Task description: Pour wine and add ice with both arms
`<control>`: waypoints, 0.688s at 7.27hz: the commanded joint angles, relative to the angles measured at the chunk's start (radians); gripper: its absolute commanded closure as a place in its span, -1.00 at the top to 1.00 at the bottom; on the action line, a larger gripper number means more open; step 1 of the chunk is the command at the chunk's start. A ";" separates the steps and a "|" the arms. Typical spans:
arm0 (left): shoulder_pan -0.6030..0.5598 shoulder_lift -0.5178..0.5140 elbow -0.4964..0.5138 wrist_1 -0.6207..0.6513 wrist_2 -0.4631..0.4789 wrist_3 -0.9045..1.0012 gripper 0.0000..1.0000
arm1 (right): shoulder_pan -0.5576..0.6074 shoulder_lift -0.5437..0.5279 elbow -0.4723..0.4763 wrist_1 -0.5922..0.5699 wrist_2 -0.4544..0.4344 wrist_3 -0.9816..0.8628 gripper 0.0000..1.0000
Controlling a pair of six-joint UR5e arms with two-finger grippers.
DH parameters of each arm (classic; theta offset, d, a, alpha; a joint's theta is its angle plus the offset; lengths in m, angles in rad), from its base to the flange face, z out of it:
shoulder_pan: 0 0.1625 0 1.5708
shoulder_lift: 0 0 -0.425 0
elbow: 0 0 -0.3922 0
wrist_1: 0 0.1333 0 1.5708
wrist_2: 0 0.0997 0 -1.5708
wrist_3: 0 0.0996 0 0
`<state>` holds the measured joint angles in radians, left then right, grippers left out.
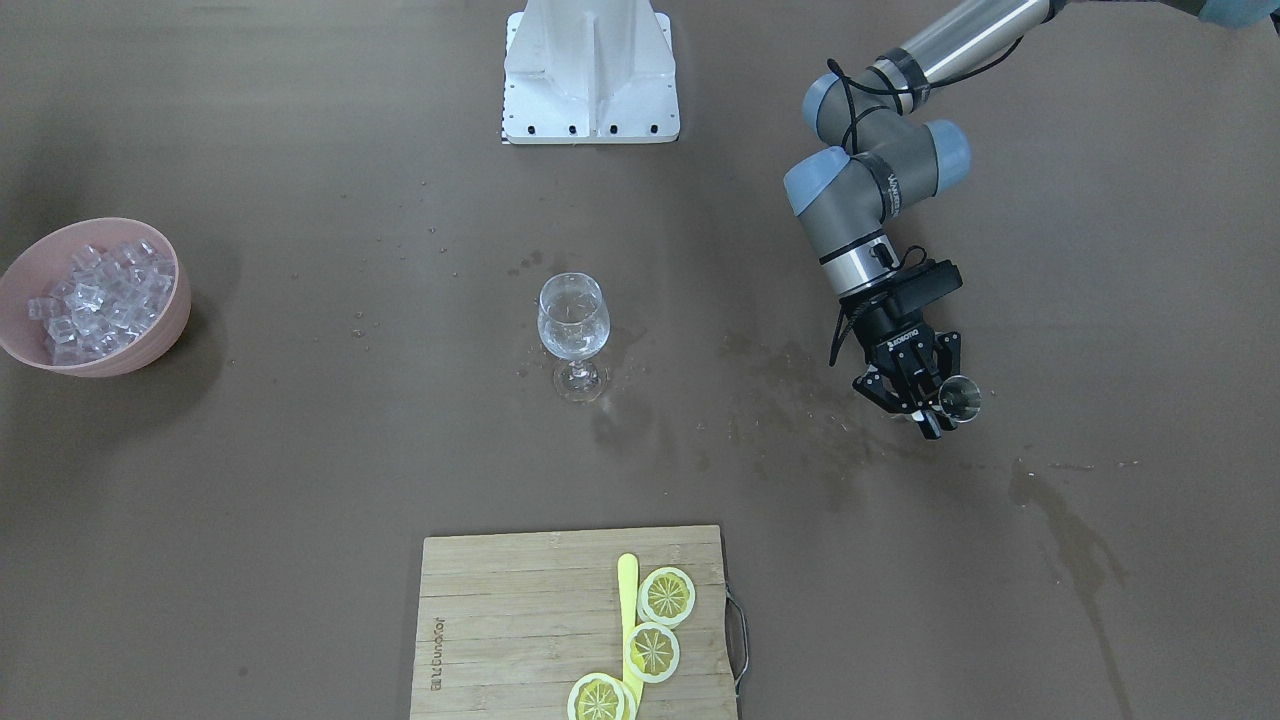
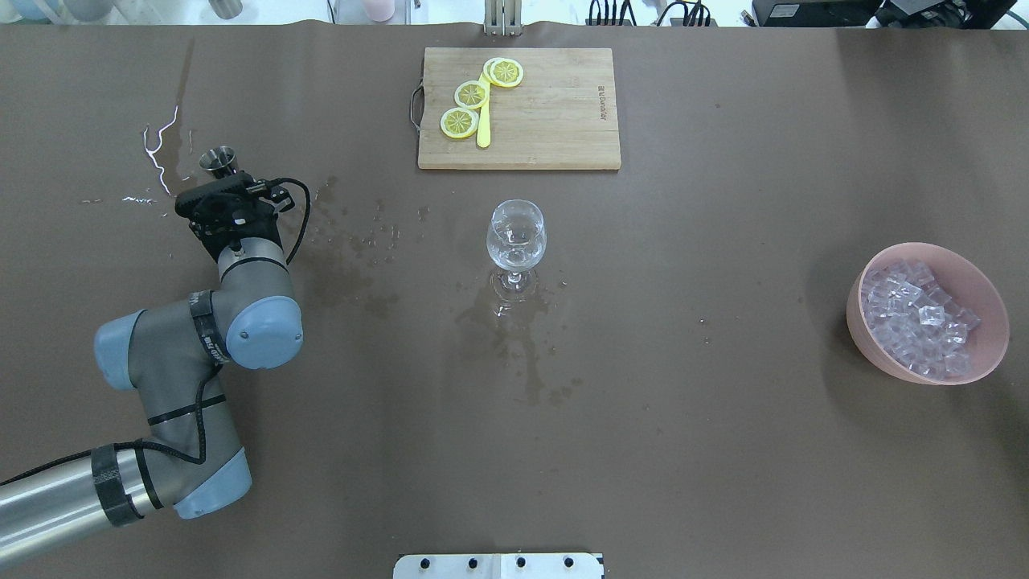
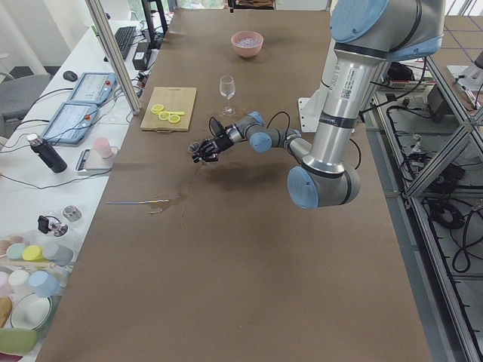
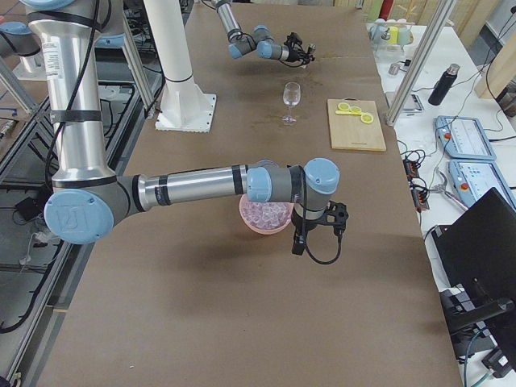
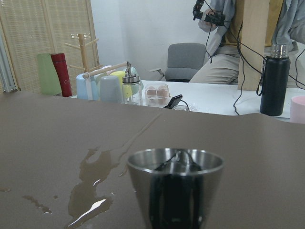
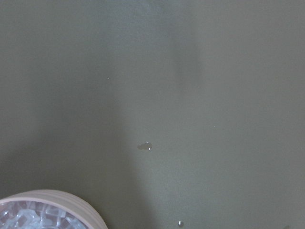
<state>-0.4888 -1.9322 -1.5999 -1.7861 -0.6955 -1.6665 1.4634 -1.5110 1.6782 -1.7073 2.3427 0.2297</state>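
A clear wine glass (image 1: 573, 318) stands upright at the table's middle, also in the overhead view (image 2: 515, 235). A little clear wine seems to lie in its bowl. My left gripper (image 1: 915, 410) is low over the table, far from the glass. It is shut on a small upright steel measuring cup (image 1: 962, 397), which also shows in the overhead view (image 2: 219, 161) and at the bottom centre of the left wrist view (image 5: 175, 191). Ice cubes (image 1: 100, 295) fill a pink bowl (image 1: 165, 340). My right gripper (image 4: 300, 240) hangs beside that bowl; it is wide open.
A wooden cutting board (image 1: 500, 620) with lemon slices (image 1: 665, 595) lies at the operators' edge. Wet patches (image 1: 1060, 520) mark the table near the left gripper and around the glass. The white base block (image 1: 590, 70) stands at the robot's side.
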 commanded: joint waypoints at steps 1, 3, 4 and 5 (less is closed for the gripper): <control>-0.019 0.001 -0.151 0.001 -0.010 0.051 -1.00 | 0.000 -0.002 0.000 0.000 0.001 0.000 1.00; -0.019 0.001 -0.198 0.001 -0.007 0.111 -1.00 | 0.000 -0.002 0.000 0.000 0.001 0.002 1.00; -0.017 0.001 -0.193 0.001 -0.001 0.111 -1.00 | 0.000 -0.003 0.000 0.000 0.001 0.003 1.00; -0.013 -0.007 -0.196 0.002 0.001 0.123 -1.00 | 0.000 -0.003 0.000 0.000 0.001 0.003 1.00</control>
<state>-0.5054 -1.9330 -1.7924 -1.7852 -0.6981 -1.5555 1.4634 -1.5135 1.6781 -1.7073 2.3439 0.2325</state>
